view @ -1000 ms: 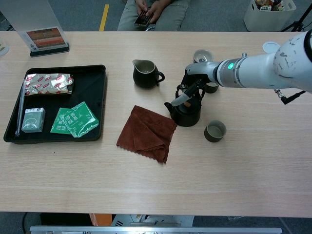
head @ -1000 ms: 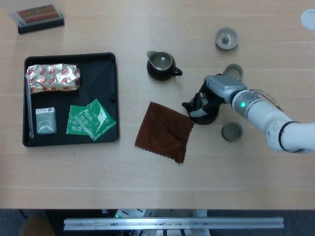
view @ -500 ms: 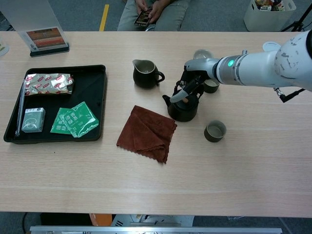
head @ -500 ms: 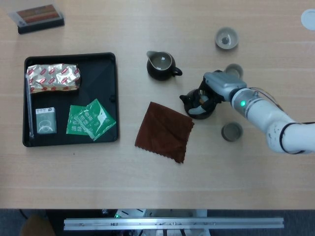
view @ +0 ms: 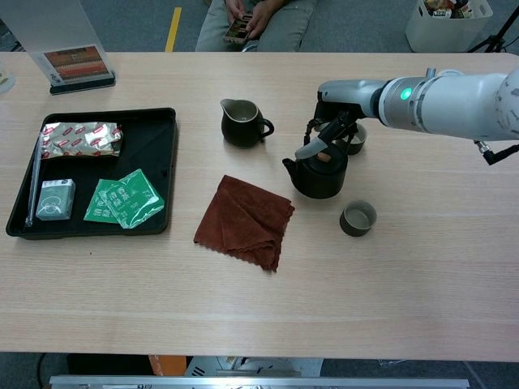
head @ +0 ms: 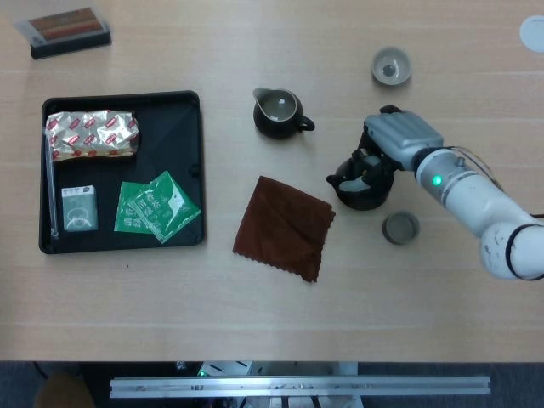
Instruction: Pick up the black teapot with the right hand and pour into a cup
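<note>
right hand grasps the black teapot by its handle

the right hand (head: 387, 146) (view: 334, 130) grasps the black teapot (head: 361, 185) (view: 319, 174), its fingers (view: 316, 146) curled around the handle over the lid. the white forearm (view: 454, 101) runs off toward the right edge of the tabletop (head: 255, 323). whether the teapot rests on the wood or hangs just above it, i cannot tell. its spout points left, toward the brown cloth (head: 285, 225) (view: 245, 220).

the teapot sits in the right half of the tabletop, among three small cups. one cup (head: 400, 227) (view: 358, 218) stands just beside it on the side of the near edge, to its right. a second cup (view: 353, 141) peeks out behind the hand in the chest view, mostly hidden. a third cup (head: 391, 65) (view: 334, 87) stands further back, toward the far edge.

a dark pitcher (head: 278, 113) (view: 242, 122) with its handle to the right stands left of the teapot and further back, near the middle of the tabletop. the brown cloth lies crumpled flat, between the teapot and a black tray (head: 183, 98) (view: 166, 121).

the tray occupies the left part of the tabletop. it holds a foil packet (head: 92, 134) (view: 79, 138) at its far side, a small grey-green box (head: 78, 209) (view: 55, 199) near its near left corner, and green sachets (head: 158, 206) (view: 123, 198) at its near right. a thin rod (head: 51, 183) lies along its left wall.

a small card stand (head: 68, 28) (view: 79, 66) stands at the far left corner of the tabletop. a white disc (head: 533, 32) (view: 450, 78) lies at the far right corner.

the left hand shows in neither view.
</note>
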You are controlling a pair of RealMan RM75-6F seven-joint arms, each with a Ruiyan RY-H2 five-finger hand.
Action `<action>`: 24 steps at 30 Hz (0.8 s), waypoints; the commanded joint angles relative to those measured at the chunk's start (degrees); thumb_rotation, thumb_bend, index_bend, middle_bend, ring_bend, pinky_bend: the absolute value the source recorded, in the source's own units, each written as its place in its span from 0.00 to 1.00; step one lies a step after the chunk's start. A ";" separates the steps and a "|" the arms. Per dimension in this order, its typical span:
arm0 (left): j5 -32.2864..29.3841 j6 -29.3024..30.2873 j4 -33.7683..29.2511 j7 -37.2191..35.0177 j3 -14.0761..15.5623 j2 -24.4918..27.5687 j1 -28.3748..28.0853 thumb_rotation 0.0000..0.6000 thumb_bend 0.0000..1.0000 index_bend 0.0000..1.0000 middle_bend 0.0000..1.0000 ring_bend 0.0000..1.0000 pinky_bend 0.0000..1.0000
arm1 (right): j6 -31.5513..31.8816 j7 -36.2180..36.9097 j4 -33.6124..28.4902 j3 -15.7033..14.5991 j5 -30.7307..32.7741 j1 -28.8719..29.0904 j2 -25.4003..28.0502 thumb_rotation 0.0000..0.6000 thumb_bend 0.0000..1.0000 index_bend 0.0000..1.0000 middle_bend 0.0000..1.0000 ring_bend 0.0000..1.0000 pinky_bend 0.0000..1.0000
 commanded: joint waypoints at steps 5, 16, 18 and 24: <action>0.19 -0.02 -0.19 0.23 0.04 -0.05 -0.09 1.00 0.22 0.00 0.00 0.00 0.00 | 3.37 -2.33 -1.03 -0.39 -0.88 -0.94 -0.01 0.66 0.00 1.00 0.94 0.90 0.05; -0.08 -0.27 0.04 -0.03 0.05 -0.21 -0.12 1.00 0.22 0.00 0.00 0.00 0.00 | 4.24 -3.80 -1.90 1.03 0.46 -1.75 -0.09 0.30 0.00 1.00 0.94 0.89 0.06; -0.12 -0.34 0.13 -0.05 0.06 -0.25 -0.14 1.00 0.22 0.00 0.00 0.00 0.00 | 4.25 -4.57 -2.03 0.96 0.90 -1.57 -0.02 0.30 0.00 1.00 0.94 0.89 0.06; -0.11 -0.22 0.40 -0.33 0.03 -0.25 -0.10 1.00 0.22 0.00 0.00 0.00 0.00 | 5.32 -6.05 -2.79 1.42 1.03 -1.59 0.04 0.29 0.08 1.00 0.94 0.89 0.06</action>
